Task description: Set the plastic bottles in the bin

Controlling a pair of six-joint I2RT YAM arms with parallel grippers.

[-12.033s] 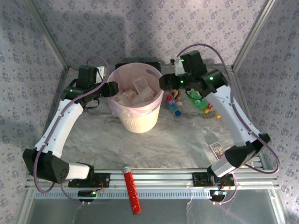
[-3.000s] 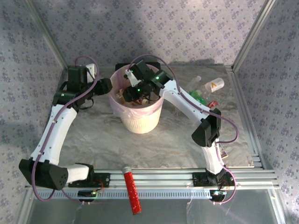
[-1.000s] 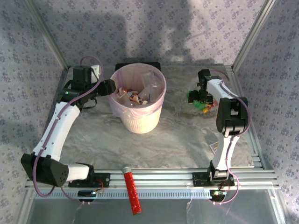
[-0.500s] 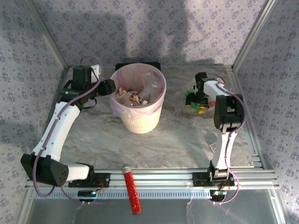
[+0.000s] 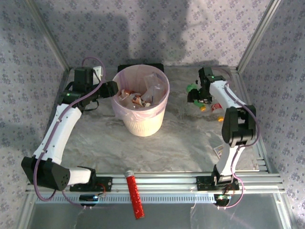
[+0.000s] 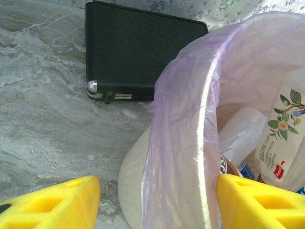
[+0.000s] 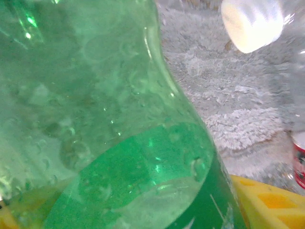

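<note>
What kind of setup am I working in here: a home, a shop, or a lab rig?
Most likely a lab test cell: aluminium frame posts around the table, patterned fabric walls, and a marbled cloth as the work surface.

Left tool (image 5: 112, 89) partly open (arm bent inward), right tool (image 5: 196, 95) gripping, arm extended far

Robot test enclosure, lab-type setting. Aluminium frame rails (image 5: 157, 182) run along the bottom of the top view and up both upper corners, with floral-patterned fabric walls (image 5: 157, 28) closing in the back and sides. Two white arms (image 5: 59, 129) are bolted to the rail, on a marble-look tabletop (image 5: 181, 143).
</note>
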